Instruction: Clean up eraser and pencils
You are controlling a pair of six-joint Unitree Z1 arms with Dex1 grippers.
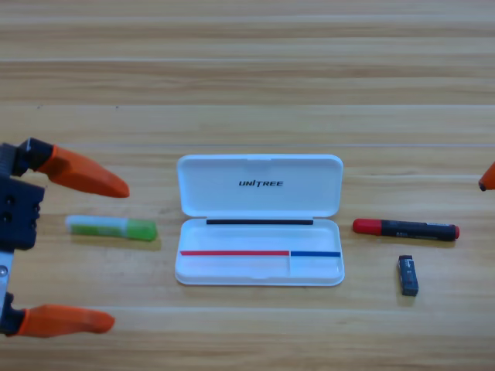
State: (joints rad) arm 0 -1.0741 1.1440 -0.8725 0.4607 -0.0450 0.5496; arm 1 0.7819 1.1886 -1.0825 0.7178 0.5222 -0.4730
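Left tool (116, 253) sat at the picture's left edge, jaws spread wide, straddling the white-and-green pencil (111, 227) without touching it. On the table (247, 77), the white case (260, 220) lay open at centre. To its right lay the red-and-black pencil (406, 229), with the eraser (407, 275) just below. Right tool (487, 178) showed only a tip; state undeterminable.

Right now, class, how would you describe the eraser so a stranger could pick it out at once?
Start at the open white case mid-table and look right. Past the red-and-black pencil, slightly nearer the picture's bottom edge, lies the eraser. It is a short dark block, far stubbier than either stick.
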